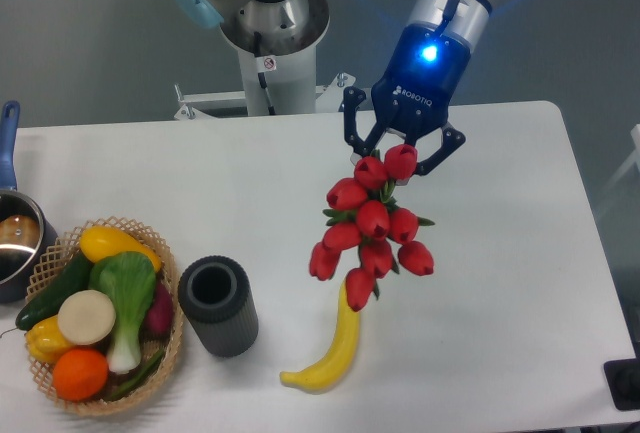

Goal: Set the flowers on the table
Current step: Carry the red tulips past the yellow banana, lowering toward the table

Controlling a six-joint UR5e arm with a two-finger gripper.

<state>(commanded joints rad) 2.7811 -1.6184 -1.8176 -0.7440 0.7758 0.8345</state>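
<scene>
Tabletop took up most of what I could see, white and matte, and nearly all of its right half lay bare. That bare stretch looked to me the sensible place for the step in hand, which I judged to be the carry and lowering of the bunch. To do it well, I thought the arm should bring the bunch down to the right of the banana, well clear of the dark cylinder and the basket of vegetables on the near left, and come low enough that the heads rested on the surface before the fingers parted; dropped from height, the bunch could roll or knock the banana.

Above the middle of the table hung the gripper, blue-bodied with a lit spot, its two dark fingers drawn in around the top of the flowers. It plainly had hold of them, though whether it pinched stems or a head I could not tell, the contact being hidden among the blooms.

They hung in the air below the fingers, trailing toward the near edge, with the lowest head overlapping the banana's upper tip from my angle; whether they touched I could not say. About ten red tulip heads showed, glossy and tightly closed, with only slivers of green leaf between them.
</scene>
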